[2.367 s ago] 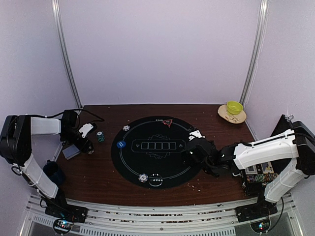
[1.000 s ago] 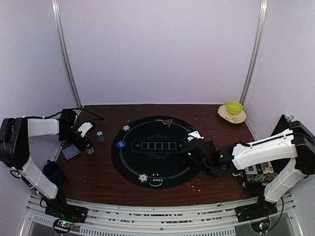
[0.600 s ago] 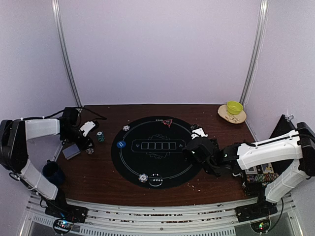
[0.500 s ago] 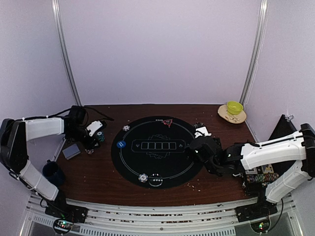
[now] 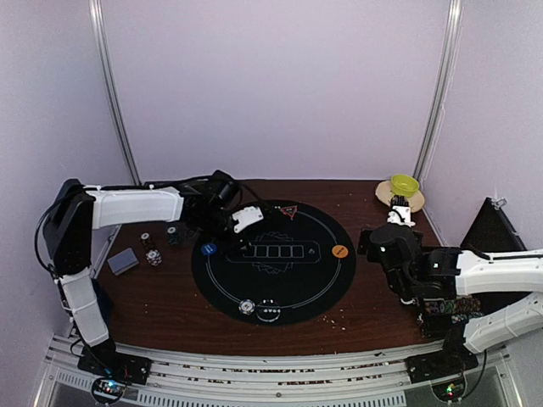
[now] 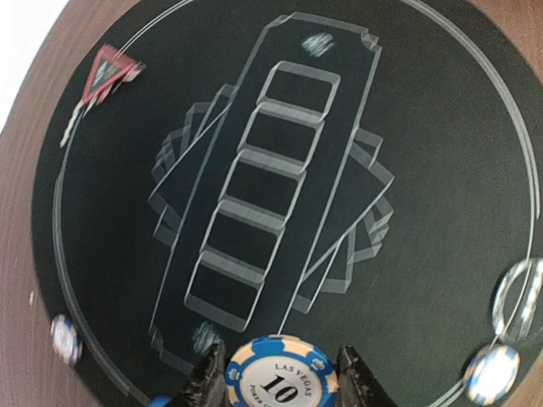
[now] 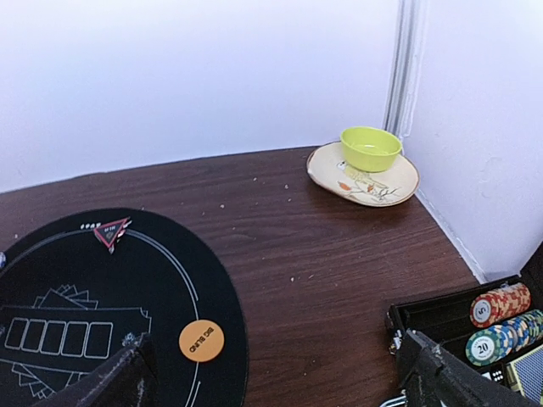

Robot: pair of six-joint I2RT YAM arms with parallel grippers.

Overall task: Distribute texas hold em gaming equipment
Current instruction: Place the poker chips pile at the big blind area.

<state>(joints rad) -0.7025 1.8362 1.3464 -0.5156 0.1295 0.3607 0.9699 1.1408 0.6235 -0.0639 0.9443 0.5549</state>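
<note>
The left gripper (image 6: 276,375) pinches a blue-and-white poker chip (image 6: 277,387) upright between its jaws, above the black mat (image 6: 433,212). The right gripper (image 7: 280,377) has its jaws spread wide and holds nothing. An orange disc (image 7: 202,340) lies on the mat just ahead of them.

White-shelled left arm (image 5: 136,205) and right arm (image 5: 501,273), black joints, black cables, dark-fingered left tool (image 6: 276,373), right tool (image 7: 284,377)
</note>
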